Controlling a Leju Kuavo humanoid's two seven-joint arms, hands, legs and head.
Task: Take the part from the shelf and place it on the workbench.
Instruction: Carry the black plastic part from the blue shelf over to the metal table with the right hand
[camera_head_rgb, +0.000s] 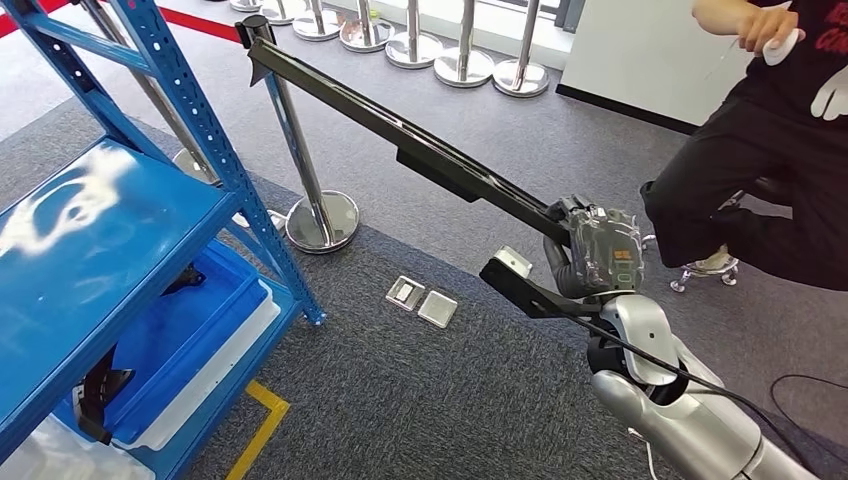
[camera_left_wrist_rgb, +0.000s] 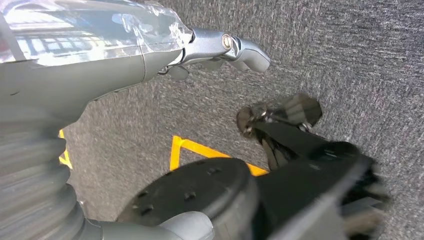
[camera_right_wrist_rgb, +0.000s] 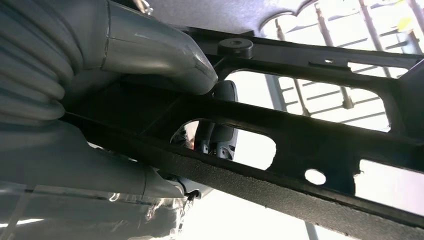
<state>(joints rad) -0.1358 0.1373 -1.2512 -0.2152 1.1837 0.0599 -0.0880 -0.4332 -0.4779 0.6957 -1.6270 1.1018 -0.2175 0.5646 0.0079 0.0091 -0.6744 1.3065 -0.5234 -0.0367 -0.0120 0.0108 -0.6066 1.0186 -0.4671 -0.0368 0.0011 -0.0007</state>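
The part is a long black moulded bar (camera_head_rgb: 400, 135) with cut-out openings. In the head view it runs from my right hand (camera_head_rgb: 600, 255) up and to the left, and its far end reaches past a stanchion post. My right hand grips its near end, held out over the grey carpet to the right of the blue shelf (camera_head_rgb: 120, 230). In the right wrist view the part (camera_right_wrist_rgb: 300, 150) crosses the picture, with the grey thumb (camera_right_wrist_rgb: 160, 55) wrapped over it. My left hand (camera_left_wrist_rgb: 220, 50) hangs above the carpet, holding nothing.
A blue bin (camera_head_rgb: 190, 340) sits on the shelf's lower level. A chrome stanchion (camera_head_rgb: 310, 190) stands just right of the shelf, with several more along the back. Two metal floor plates (camera_head_rgb: 422, 300) lie in the carpet. A person (camera_head_rgb: 760, 170) sits at upper right. Yellow tape (camera_head_rgb: 262, 420) marks the floor.
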